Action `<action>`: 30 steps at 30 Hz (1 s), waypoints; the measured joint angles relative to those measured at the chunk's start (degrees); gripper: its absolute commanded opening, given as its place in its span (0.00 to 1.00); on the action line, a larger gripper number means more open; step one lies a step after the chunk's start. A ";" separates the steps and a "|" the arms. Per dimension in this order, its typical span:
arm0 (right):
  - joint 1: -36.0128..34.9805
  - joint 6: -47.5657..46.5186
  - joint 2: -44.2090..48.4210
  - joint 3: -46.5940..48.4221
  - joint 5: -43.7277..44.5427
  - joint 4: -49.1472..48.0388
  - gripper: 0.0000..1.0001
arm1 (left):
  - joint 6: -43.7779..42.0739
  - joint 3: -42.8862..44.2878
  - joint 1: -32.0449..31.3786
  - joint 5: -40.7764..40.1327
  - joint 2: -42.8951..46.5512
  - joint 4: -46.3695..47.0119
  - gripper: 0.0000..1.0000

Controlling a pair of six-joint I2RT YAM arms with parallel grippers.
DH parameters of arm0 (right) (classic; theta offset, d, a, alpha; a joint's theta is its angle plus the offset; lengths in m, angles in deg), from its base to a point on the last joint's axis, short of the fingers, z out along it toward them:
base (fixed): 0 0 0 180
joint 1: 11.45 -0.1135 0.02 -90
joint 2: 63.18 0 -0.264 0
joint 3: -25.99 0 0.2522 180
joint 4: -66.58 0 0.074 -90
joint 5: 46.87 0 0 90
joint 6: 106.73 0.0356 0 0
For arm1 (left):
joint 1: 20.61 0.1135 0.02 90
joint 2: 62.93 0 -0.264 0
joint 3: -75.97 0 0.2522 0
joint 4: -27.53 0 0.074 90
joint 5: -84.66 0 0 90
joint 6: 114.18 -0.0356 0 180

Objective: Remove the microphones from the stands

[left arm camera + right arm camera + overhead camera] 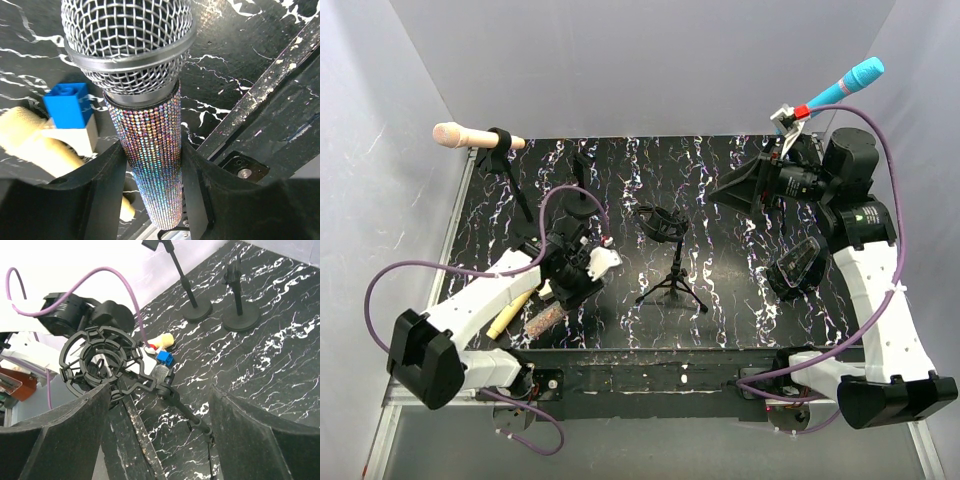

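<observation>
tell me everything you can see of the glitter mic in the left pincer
The mic has a round silver wire-mesh head with a metal band and a straight handle covered in tiny iridescent sparkles. The left pincer is shut on the handle just below the head, one black finger against each side. It sits over the black marbled table near the front edge; whether it touches the table cannot be told.

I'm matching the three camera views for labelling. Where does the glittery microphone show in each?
Top external: glittery microphone lower left of centre; only its sparkly handle shows.
Left wrist: centre frame, clamped in the left gripper, mesh head at top.
Right wrist: centre, only the mesh head peeking out.
Shared landmark: blue block beside the head in both wrist views; not discernible from above.
</observation>
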 measured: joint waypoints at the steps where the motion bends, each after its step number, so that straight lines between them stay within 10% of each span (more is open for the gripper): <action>1: 0.02 -0.26 -0.20 0.26 0.07 0.76 0.83 | 0.35 -1.29 0.00 0.26 -0.83 0.81 0.00; 8: 0.33 -2.23 0.17 2.34 3.69 9.97 0.80 | 1.42 -6.93 0.00 0.09 -6.36 7.45 0.00; 13: 0.74 -6.40 5.44 -6.19 8.17 15.26 0.76 | 1.16 -8.24 0.00 -0.33 -8.96 10.58 0.39; 30: -1.14 -19.10 9.97 -21.38 6.16 16.72 0.79 | 0.39 1.92 0.02 5.68 3.41 10.25 0.83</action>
